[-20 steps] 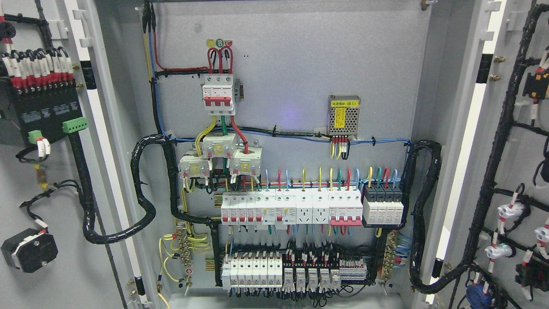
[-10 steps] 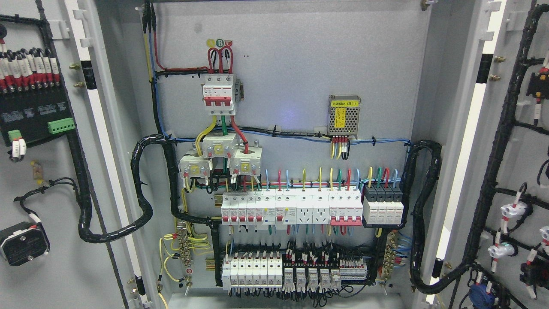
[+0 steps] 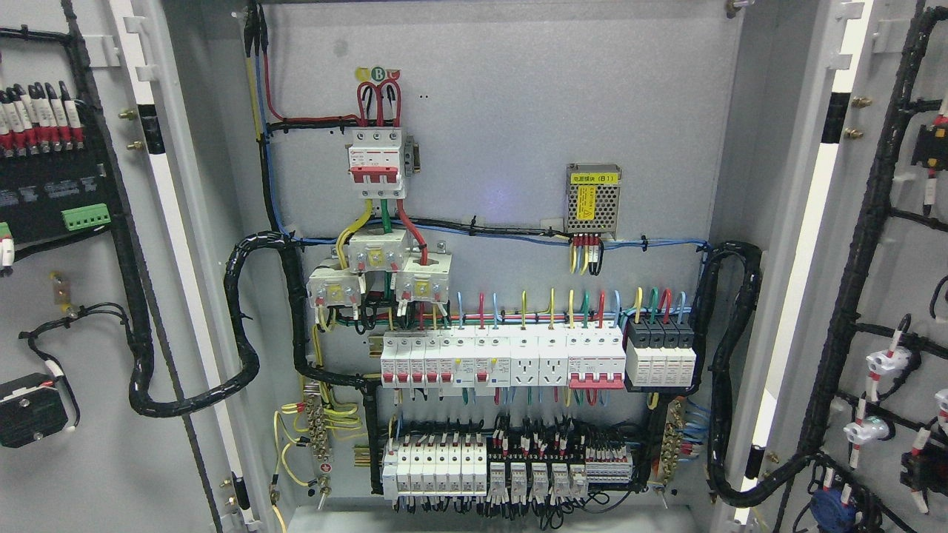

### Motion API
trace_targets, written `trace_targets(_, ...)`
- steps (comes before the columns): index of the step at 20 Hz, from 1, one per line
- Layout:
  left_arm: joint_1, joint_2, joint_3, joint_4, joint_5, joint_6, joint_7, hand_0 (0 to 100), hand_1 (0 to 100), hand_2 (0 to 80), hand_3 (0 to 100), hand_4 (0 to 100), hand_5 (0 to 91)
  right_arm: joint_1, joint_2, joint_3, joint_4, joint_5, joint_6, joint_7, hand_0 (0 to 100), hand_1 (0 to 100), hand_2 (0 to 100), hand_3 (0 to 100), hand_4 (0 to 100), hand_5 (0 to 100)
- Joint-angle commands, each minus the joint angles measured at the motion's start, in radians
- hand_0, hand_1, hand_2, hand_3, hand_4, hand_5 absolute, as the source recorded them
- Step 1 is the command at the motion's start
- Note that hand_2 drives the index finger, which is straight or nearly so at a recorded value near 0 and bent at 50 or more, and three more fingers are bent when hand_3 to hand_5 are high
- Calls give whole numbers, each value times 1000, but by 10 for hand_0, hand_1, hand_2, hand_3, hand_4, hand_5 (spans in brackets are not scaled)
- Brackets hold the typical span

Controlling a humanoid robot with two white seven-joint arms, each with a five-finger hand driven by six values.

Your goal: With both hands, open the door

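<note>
While both cabinet doors stood swung wide, neither robot hand appeared in the head view, so the state of their fingers could not be told. The left door (image 3: 81, 459) filled the picture's left edge, its inner face carrying a black terminal block (image 3: 44, 200) and a black cable loom (image 3: 185, 396) looping back into the cabinet. The right door (image 3: 900, 296) lay at the right edge, lined with black wiring and white-capped fittings. Between them the grey back panel (image 3: 518, 111) was exposed, bearing a red-and-white main breaker (image 3: 378, 163), a meshed power supply (image 3: 592, 200) and two rows of white breakers (image 3: 503, 359) below.
</note>
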Motion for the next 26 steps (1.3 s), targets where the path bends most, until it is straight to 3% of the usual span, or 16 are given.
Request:
trace_targets(1,-39,66,28,177,0,-241,2,0,0,0,0,0,0,5,8,-14,6,-4,0,1,382,0,0,0,0,0)
trace_targets(14,-64,86,31,218,-3,-243,2,0,0,0,0,0,0,2,-9,8,-20,-7,0,4,382,0,0,0,0,0)
trace_targets(26,-33,63,17,100,0,-243,2,0,0,0,0,0,0,-20,-25,121,-48,-7,-2,6,382,0,0,0,0,0)
